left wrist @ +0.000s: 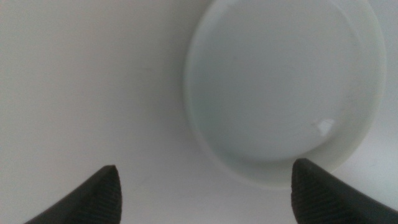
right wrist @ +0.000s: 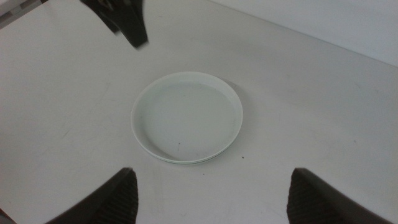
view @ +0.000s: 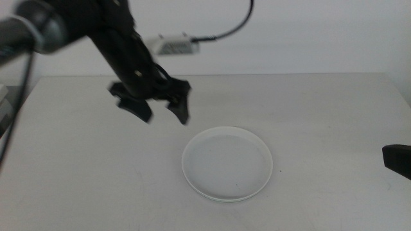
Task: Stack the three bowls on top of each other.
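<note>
A pale, shallow bowl (view: 227, 163) lies on the white table right of centre. It looks faintly mint inside, and a thin second rim shows under its near edge; how many bowls lie there I cannot tell. My left gripper (view: 166, 117) hangs open and empty above the table, behind and left of the bowl. In the left wrist view the bowl (left wrist: 283, 87) lies beyond the open left gripper (left wrist: 205, 180). My right gripper (right wrist: 211, 186) waits open at the table's right side (view: 397, 159), facing the bowl (right wrist: 186, 118).
A small white box (view: 172, 45) with a black cable is mounted on the left arm. The table's (view: 77, 179) left edge runs close beside the left arm's cable. The left gripper's fingers (right wrist: 127, 22) also show in the right wrist view.
</note>
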